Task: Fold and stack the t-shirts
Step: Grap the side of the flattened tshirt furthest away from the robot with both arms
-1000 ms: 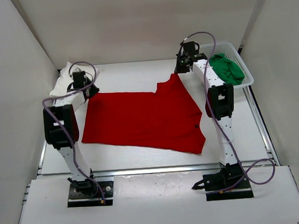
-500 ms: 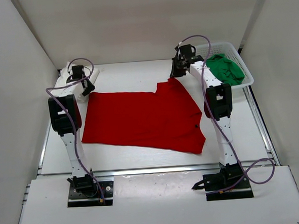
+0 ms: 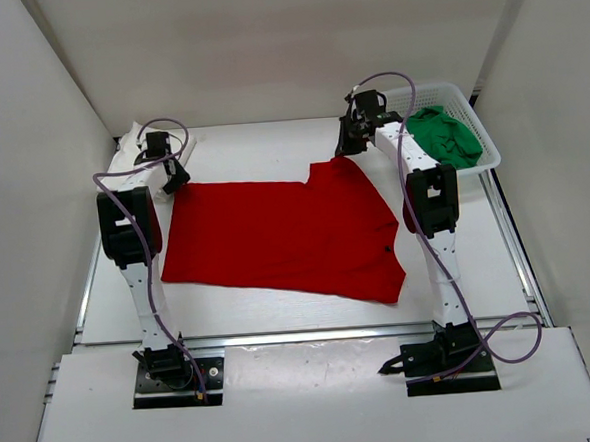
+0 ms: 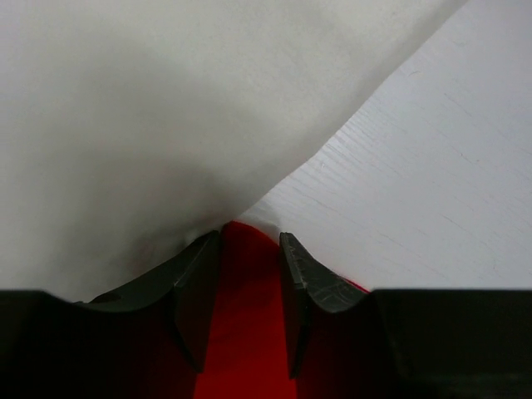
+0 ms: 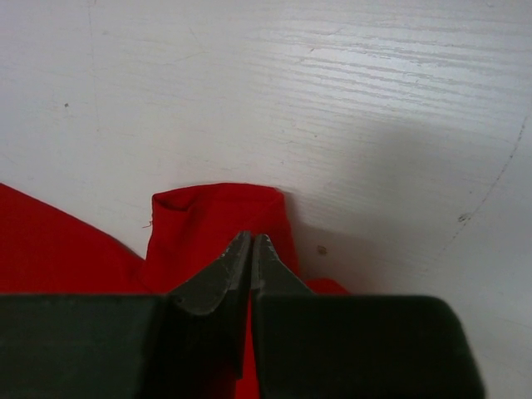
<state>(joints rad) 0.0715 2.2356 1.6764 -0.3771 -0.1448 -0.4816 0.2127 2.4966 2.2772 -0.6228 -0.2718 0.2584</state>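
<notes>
The red t-shirt (image 3: 286, 237) lies spread flat in the middle of the table. My left gripper (image 3: 172, 176) hovers at its far left corner. In the left wrist view that gripper (image 4: 249, 237) is open, its jaws well apart, with red cloth (image 4: 245, 332) lying under the gap. The white t-shirt (image 3: 129, 156) is bunched just behind it and fills the upper left of the wrist view (image 4: 166, 125). My right gripper (image 3: 348, 144) is at the shirt's far right sleeve. In its wrist view it (image 5: 251, 237) is shut on the red sleeve fold (image 5: 199, 220). The green t-shirt (image 3: 448, 136) lies in the basket.
A white lattice basket (image 3: 481, 119) stands at the far right corner, beside the right arm. White walls close in the table on the left, the back and the right. Bare white tabletop (image 3: 270, 142) shows behind the red shirt.
My left gripper's jaws have spread apart over the red corner and its arm has come down. My right gripper has shifted slightly left. The red shirt's outline looks unchanged.
</notes>
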